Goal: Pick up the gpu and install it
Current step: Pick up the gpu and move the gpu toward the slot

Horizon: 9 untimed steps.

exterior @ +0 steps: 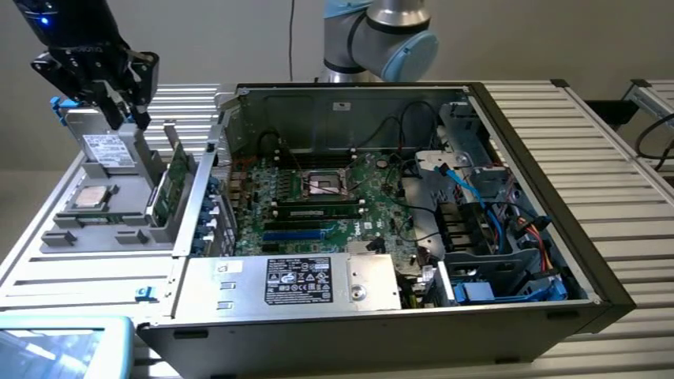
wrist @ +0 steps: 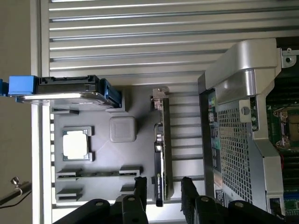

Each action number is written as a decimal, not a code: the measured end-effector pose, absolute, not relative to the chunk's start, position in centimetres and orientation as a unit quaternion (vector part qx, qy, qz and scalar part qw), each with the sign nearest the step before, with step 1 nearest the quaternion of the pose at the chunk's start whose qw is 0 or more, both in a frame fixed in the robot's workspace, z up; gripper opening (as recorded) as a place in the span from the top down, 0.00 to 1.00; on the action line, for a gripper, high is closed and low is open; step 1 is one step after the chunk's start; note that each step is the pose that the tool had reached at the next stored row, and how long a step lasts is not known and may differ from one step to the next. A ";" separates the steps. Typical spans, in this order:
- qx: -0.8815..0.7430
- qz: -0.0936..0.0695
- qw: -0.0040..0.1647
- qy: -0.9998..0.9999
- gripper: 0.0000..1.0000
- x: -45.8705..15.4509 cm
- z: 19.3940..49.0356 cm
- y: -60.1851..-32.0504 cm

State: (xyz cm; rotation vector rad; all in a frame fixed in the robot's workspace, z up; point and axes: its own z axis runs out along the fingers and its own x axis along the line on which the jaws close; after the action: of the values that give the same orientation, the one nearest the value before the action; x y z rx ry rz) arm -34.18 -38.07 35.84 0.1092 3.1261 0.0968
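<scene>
Progress: we have no grasp yet | gripper hovers above the grey parts tray, fingers spread | gpu stands on edge in its tray slot, untouched | install into the computer case not done.

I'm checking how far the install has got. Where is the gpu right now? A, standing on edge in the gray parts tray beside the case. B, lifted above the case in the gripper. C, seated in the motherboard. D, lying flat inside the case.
A: the gpu stands on edge in a slot of the gray tray next to the case, and the open gripper above the tray holds nothing.
</scene>
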 end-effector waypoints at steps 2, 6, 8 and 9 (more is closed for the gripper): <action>0.035 0.031 0.006 0.999 0.56 -34.3 35.5 -38.1; 0.035 0.032 0.006 0.999 0.56 -34.5 34.8 -38.1; 0.035 0.032 0.006 0.999 0.56 -34.6 34.4 -38.1; 0.035 0.032 0.006 0.999 0.56 -34.6 34.2 -38.1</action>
State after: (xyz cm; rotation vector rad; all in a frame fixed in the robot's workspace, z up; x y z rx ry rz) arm -34.56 -38.07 34.22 0.1087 3.1262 0.1007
